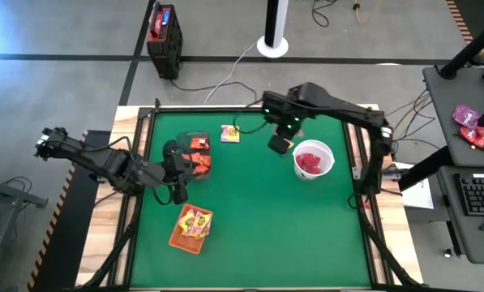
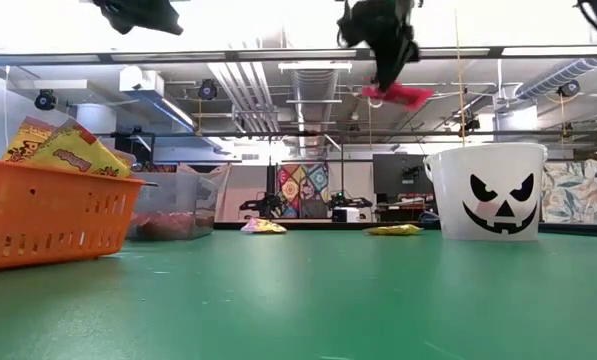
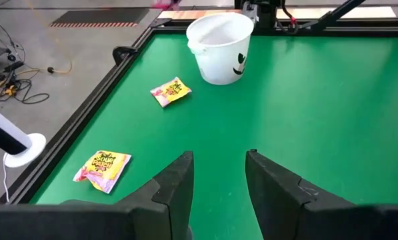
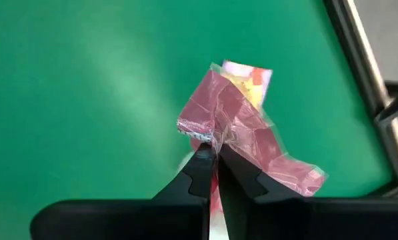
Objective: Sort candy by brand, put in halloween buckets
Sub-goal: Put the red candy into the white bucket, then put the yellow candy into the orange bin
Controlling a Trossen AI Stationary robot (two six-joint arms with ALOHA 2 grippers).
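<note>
Buckets one, loose candy packets two (image 3: 171,91)

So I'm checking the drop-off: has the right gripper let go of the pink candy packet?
No, the right gripper is shut on the pink candy packet, which hangs above the green table.

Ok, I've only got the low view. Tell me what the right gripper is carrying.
Observer: The right gripper is shut on a pink candy packet, pinched at a crumpled edge.
Operator: Say whether it's over the white bucket.
Observer: Not yet. From above, it hangs just beside the white bucket, on the side toward the left arm.
Operator: Give me the bucket's contents.
Observer: It already holds red packets.
</note>
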